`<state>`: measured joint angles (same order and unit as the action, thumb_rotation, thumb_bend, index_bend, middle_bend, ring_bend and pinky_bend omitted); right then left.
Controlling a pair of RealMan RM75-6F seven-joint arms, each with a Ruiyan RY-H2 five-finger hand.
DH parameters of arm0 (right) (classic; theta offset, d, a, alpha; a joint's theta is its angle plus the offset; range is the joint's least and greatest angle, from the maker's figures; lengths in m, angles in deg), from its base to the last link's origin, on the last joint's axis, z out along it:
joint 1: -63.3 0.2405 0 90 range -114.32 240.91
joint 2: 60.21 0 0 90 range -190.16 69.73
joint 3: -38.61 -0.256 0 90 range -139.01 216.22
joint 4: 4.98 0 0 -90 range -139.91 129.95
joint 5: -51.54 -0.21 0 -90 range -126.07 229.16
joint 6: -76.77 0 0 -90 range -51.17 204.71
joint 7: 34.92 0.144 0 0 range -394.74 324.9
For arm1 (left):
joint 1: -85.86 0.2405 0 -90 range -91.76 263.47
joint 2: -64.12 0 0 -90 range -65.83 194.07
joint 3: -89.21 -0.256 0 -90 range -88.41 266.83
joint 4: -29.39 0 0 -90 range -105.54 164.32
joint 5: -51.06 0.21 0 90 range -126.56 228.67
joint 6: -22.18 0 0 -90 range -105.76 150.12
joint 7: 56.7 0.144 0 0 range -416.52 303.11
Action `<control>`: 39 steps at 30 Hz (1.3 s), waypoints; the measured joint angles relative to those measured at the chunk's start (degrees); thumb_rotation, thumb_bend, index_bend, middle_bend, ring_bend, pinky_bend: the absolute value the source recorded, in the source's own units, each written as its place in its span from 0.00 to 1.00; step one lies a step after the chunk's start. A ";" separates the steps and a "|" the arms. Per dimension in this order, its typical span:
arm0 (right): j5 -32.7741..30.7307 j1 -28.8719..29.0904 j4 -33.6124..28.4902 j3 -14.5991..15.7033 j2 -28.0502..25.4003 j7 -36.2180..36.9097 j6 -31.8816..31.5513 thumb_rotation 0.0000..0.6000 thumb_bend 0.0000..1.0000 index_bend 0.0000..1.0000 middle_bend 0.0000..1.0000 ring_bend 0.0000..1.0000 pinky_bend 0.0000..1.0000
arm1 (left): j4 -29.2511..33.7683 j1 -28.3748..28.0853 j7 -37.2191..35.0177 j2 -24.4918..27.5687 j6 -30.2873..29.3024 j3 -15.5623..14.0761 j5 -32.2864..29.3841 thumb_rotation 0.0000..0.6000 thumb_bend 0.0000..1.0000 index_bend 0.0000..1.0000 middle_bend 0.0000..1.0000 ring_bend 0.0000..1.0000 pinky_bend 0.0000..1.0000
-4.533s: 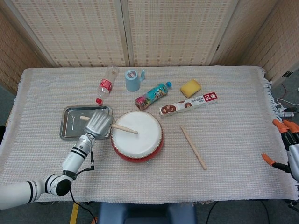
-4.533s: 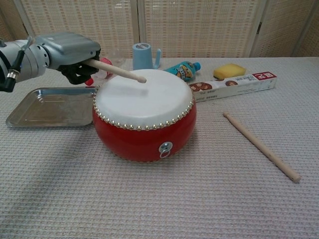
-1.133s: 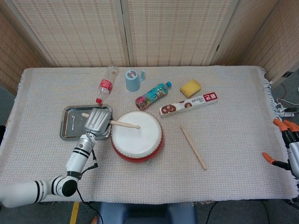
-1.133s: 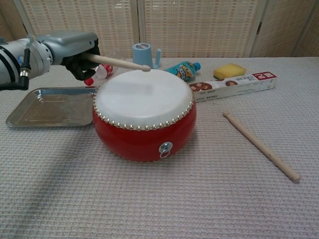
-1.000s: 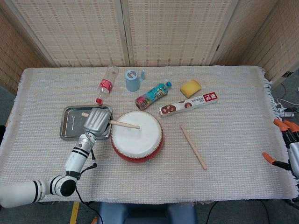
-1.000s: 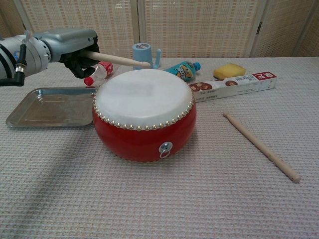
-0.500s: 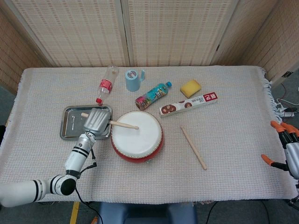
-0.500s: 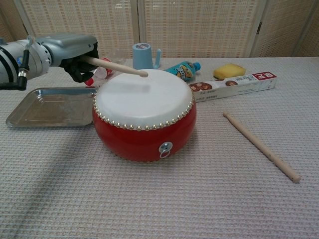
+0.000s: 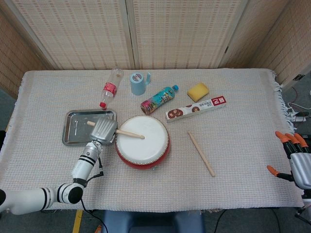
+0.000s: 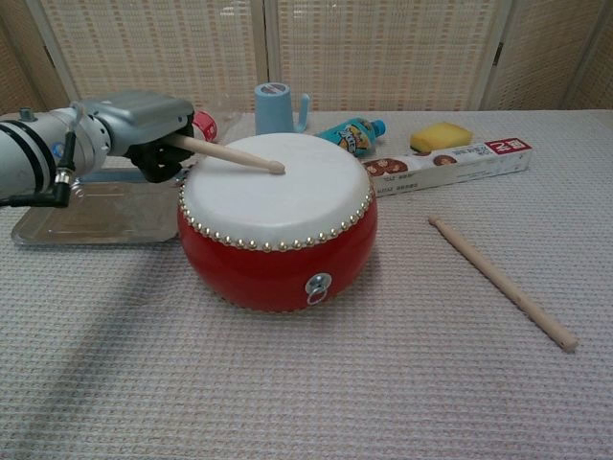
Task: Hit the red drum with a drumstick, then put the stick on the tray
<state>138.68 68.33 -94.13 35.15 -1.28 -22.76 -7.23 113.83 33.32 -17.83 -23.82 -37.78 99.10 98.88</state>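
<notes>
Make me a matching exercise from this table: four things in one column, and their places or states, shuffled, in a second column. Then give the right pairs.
Things:
1. held drumstick
2. spare drumstick
3. blue cup
4. yellow sponge

Places or states:
A. lies loose on the cloth, right of the red drum
B. gripped by the left hand, tip on the drumhead
C. by the red end of the long box
D. stands between the clear bottle and the colourful bottle

Pairs: 1-B, 2-A, 3-D, 4-C
</notes>
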 measured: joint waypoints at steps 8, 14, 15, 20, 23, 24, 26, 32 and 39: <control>0.28 -0.21 0.10 0.18 0.36 -0.12 -0.21 1.00 0.16 0.00 0.11 0.00 0.02 | 5.63 1.31 -4.87 2.74 -3.23 3.23 1.43 1.00 0.70 1.00 1.00 1.00 1.00; 0.32 -0.32 0.15 0.26 0.40 0.09 -0.37 1.00 0.16 0.00 0.11 0.00 0.02 | 7.96 1.36 -6.18 5.02 -2.21 4.40 1.38 1.00 0.70 1.00 1.00 1.00 1.00; 0.32 -0.35 0.12 0.24 0.34 0.08 -0.43 1.00 0.16 0.00 0.11 0.00 0.02 | 7.21 1.15 -5.32 4.55 -2.03 3.92 1.37 1.00 0.70 1.00 1.00 1.00 1.00; 0.36 -0.44 0.05 0.21 0.15 0.13 -0.62 1.00 0.16 0.00 0.11 0.00 0.02 | 4.53 0.30 -2.04 2.69 -1.07 2.07 0.93 1.00 0.70 1.00 1.00 1.00 1.00; 0.22 -0.52 0.26 0.20 0.07 0.59 -0.63 1.00 0.16 0.00 0.11 0.00 0.02 | 3.12 -0.08 0.79 2.00 -0.31 0.85 0.21 1.00 0.70 1.00 1.00 1.00 1.00; 0.18 -0.52 0.44 0.19 0.10 0.84 -0.58 1.00 0.16 0.00 0.11 0.00 0.02 | 3.02 -0.06 1.51 1.96 -0.37 0.85 0.09 1.00 0.70 1.00 1.00 1.00 1.00; 0.26 -0.50 0.63 0.15 0.18 1.03 -0.62 1.00 0.16 0.00 0.11 0.00 0.02 | 3.44 0.10 1.15 2.15 -0.67 1.27 0.06 1.00 0.70 1.00 1.00 1.00 1.00; 0.47 -0.43 0.66 0.07 0.21 1.10 -0.77 1.00 0.16 0.00 0.11 0.00 0.02 | 8.11 1.44 -6.77 5.05 -2.91 4.91 0.83 1.00 0.70 1.00 1.00 1.00 1.00; 0.15 -0.55 0.83 0.04 0.19 1.34 -0.74 1.00 0.16 0.00 0.11 0.00 0.02 | 6.27 0.63 -3.46 4.75 -1.68 3.27 0.63 1.00 0.70 1.00 1.00 1.00 1.00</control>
<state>138.83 67.79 -93.30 35.19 -1.09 -21.42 -7.96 120.10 33.95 -21.30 -19.07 -39.45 102.37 99.51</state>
